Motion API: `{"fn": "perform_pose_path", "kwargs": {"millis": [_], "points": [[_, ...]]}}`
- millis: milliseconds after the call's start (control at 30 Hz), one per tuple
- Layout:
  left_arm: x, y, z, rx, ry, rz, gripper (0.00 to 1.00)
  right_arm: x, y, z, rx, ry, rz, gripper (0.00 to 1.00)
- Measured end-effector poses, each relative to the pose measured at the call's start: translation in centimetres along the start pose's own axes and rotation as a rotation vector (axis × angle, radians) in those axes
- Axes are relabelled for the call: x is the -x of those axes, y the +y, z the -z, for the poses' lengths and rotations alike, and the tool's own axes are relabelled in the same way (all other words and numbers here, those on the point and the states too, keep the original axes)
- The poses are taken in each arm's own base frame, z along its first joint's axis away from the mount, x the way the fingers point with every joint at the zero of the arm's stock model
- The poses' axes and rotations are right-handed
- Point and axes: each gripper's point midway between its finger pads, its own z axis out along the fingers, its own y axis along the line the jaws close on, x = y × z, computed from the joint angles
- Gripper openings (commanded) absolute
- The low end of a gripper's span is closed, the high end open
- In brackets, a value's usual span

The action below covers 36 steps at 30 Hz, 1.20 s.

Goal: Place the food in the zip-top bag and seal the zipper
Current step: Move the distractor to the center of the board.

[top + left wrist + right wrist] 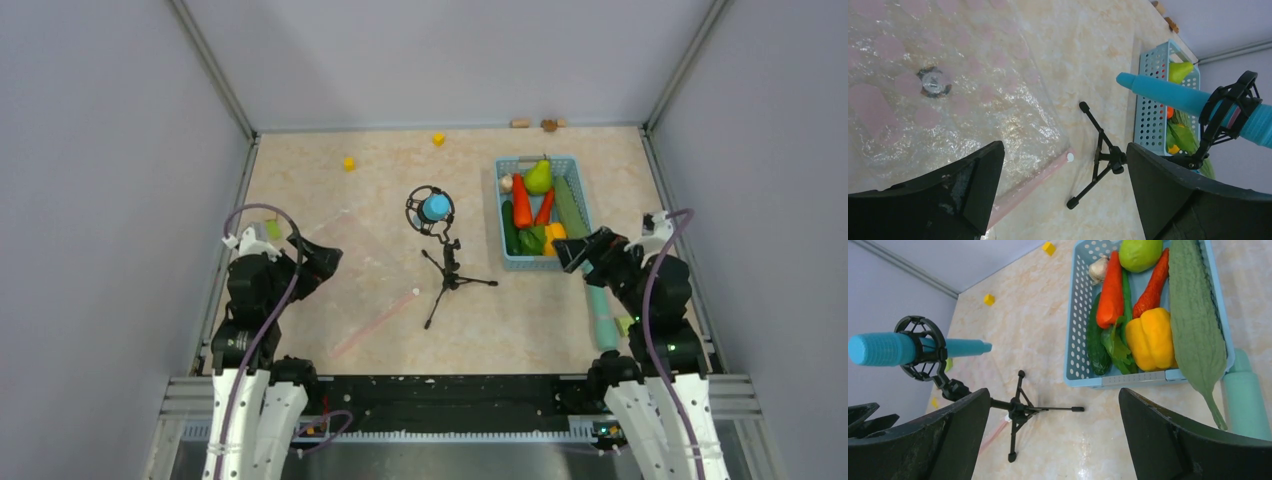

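Plastic this thin is your main worry. The zip-top bag (345,262) lies flat on the tabletop (500,325) just under your left hand (318,258), with its pink zipper (378,322) along the near-right edge. I can't tell whether the mouth is parted. If you pinch there, you may catch both layers at once and hold the bag closed, or drag the whole floppy sheet across the tabletop.

Both hands gape wide and grip nothing. Your right hand (577,250) hovers at the near end of the blue basket (1075,330), where all the food sits packed together: pear (1139,252), carrot (1110,292), red pepper (1154,285), yellow pepper (1149,337), cucumber (1095,345), a long bumpy green one (1195,315) and the garlic (1096,270). With pieces touching like this, closing on one could wedge a neighbour or lift the light basket with it. The round pear looks likely to squirt out of a two-finger pinch.

A microphone (436,208) on its tripod (452,278) stands between basket and bag, so a low carry across could clip it. The teal cylinder (1245,400) beside the basket is not food, so don't sweep it along.
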Motion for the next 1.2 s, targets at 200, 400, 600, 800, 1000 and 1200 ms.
{"fn": "perform_pose_path", "kwargs": {"millis": [200,400,600,800,1000,1200], "points": [[-2.6,1.0,-0.6,-0.002,0.096,0.022,0.97,-1.9,2.1,0.2,0.175,0.051,0.043,0.99],[-6.3,2.6,-1.4,0.009,0.23,0.051,0.97,-7.1,5.9,0.0,0.444,0.295,0.033,0.99],[-9.1,4.4,-2.2,0.038,0.329,0.083,0.97,-15.4,10.6,0.5,0.569,0.477,0.294,0.89],[-9.7,4.6,-2.5,0.041,0.354,0.086,0.97,-19.4,10.1,-4.6,0.401,0.383,0.554,0.7],[-10.4,5.1,-2.6,0.046,0.376,0.082,0.97,-20.4,9.7,-8.7,0.306,0.264,0.602,0.6],[-10.6,5.2,-2.8,0.037,0.381,0.074,0.97,-21.4,9.0,-10.9,0.255,0.2,0.611,0.48]]}}
